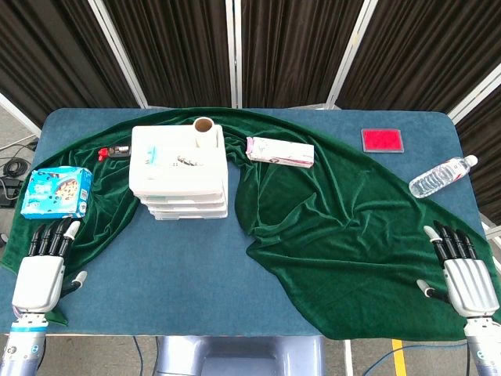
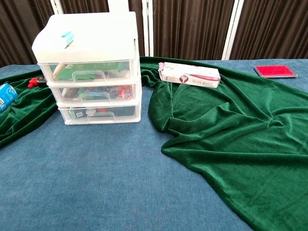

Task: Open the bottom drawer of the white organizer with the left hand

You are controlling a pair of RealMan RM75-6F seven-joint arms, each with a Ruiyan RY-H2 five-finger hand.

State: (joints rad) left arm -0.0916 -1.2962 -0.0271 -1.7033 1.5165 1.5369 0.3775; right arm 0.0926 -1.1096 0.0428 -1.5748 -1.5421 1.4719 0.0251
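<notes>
Head view, left hand (image 1: pixel 43 262): fingers straight and side by side, thumb out to the side, holding nothing; it hovers above the near left edge of the table (image 1: pixel 180 274), just below the blue cookie pack (image 1: pixel 56 192).
Head view, right hand (image 1: pixel 462 270): fingers extended and slightly apart, thumb out, empty; it hovers at the near right edge above the green velvet cloth (image 1: pixel 337 227).
White organizer (image 2: pixel 91 67): stands left of centre on the blue table, well apart from both hands.
Bottom drawer (image 2: pixel 98 114): closed, flush with the two drawers above; small items show through its clear front.
Organizer top: a cardboard tube (image 1: pixel 205 129) stands at its back corner.
Cloth: drapes around the organizer and across the right half of the table, carrying a pink-and-white box (image 2: pixel 189 74).
Far right: a red pad (image 1: pixel 382 140) and a water bottle (image 1: pixel 441 176) lying on its side.
</notes>
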